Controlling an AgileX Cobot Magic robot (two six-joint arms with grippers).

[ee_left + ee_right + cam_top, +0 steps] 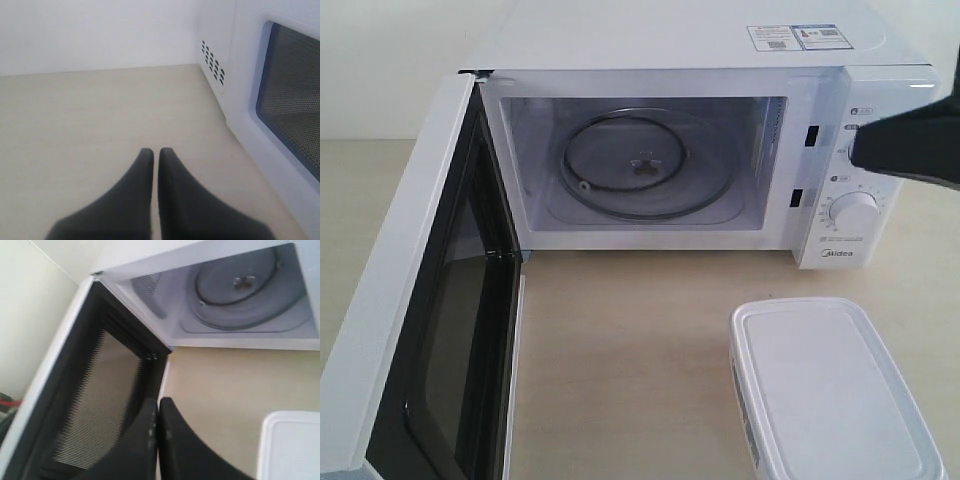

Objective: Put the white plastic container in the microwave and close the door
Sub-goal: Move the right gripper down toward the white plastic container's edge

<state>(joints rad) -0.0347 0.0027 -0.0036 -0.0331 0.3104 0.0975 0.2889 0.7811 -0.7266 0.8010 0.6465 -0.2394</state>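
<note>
Place: you see a plain tabletop setup with one kitchen appliance; whether it is a home or a test room, you cannot tell.
Appliance: a white microwave [670, 40] with dials [853, 212] and stickers [798, 37], its door [440, 330] open.
Surface: a pale wood-look table [620, 340] carries it.
Background: a plain whitish wall [100, 30] meets the table.
Kitchen item: a white plastic container [830, 390] lies on the table.

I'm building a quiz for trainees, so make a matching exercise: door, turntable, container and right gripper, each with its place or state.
Things: 1 door; 2 turntable; 3 container; 4 right gripper.
States: A shut; B swung open; C on the table; D inside the microwave.
Pairs: 1-B; 2-D; 3-C; 4-A.
</note>
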